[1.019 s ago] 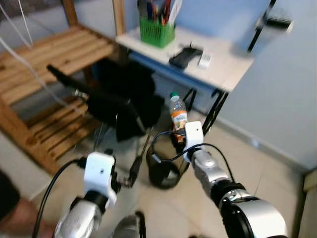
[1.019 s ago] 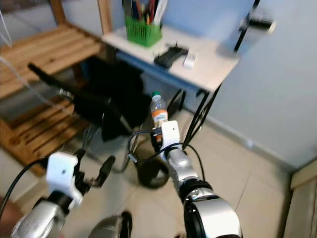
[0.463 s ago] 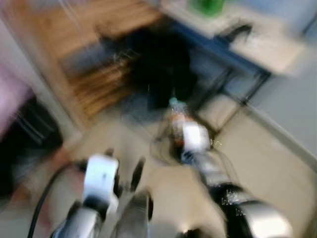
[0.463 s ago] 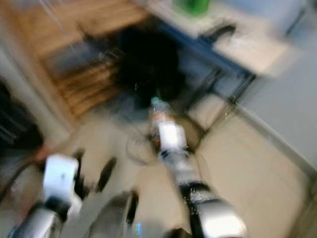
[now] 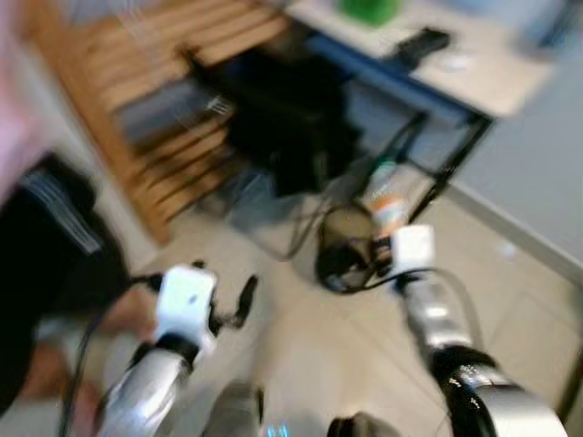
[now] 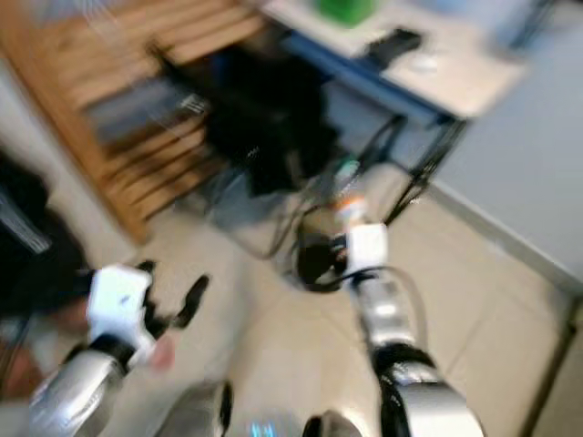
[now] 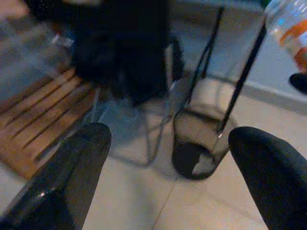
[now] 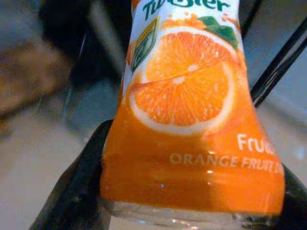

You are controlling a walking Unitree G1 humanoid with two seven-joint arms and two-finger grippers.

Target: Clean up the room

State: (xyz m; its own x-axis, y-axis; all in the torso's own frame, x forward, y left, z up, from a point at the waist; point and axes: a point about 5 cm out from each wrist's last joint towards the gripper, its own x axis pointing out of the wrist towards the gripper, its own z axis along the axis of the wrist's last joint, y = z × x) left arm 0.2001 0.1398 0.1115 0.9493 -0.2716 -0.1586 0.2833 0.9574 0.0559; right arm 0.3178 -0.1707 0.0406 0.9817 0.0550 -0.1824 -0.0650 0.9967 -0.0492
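Note:
An orange juice bottle [image 8: 184, 120] with a green cap is held in my right gripper [image 5: 384, 238], whose black fingers [image 8: 76, 187] are shut around its lower end. The bottle [image 5: 386, 194] is just to the right of a small black mesh bin [image 5: 339, 264] that stands on the tiled floor beside the desk's legs. My left gripper [image 5: 242, 300] hangs open over the floor to the left of the bin, nothing between its fingers [image 7: 72, 177]. The bin [image 7: 201, 148] and the bottle [image 7: 290, 24] also appear in the left wrist view.
A pale desk [image 5: 483, 77] with a green basket [image 5: 369, 9] and a black device [image 5: 419, 41] stands behind the bin. A black chair stands by a wooden slatted rack [image 5: 155, 73]. A person in dark clothes [image 5: 50, 250] is close on my left.
The whole picture has swung and blurred, so the camera moved. The bottle is held about as upright as before. More of the person now shows at the left.

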